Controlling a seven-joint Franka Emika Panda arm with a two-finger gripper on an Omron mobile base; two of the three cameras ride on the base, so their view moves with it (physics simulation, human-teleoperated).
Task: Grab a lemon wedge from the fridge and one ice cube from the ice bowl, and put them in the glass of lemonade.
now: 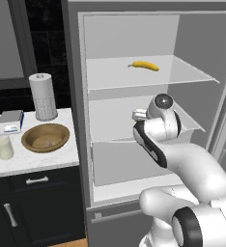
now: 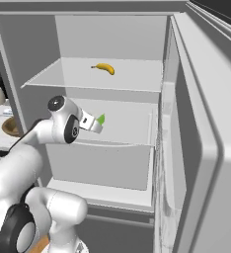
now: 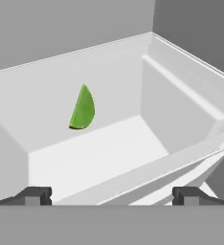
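Observation:
The grey fridge (image 1: 79, 106) stands open, white inside with clear shelves. On its middle shelf lies the small yellow-green lemon wedge (image 2: 101, 119), which sits ahead of the hand and a little left in the hand view (image 3: 83, 108). My gripper (image 3: 111, 196) is open, its fingertips (image 3: 35, 195) far apart and short of the wedge, holding nothing. From the right base, the gripper (image 2: 95, 126) reaches into the middle shelf just beside the wedge. The brown ice bowl (image 1: 45, 137) and the glass of lemonade (image 1: 4, 146) rest on the counter left of the fridge.
A banana (image 1: 144, 65) lies on the upper shelf. The fridge door (image 2: 206, 128) hangs open on the right. A white paper-towel roll (image 1: 43, 96) stands behind the bowl, and a small box (image 1: 11, 120) sits near the glass. Dark drawers (image 1: 35, 181) run under the counter.

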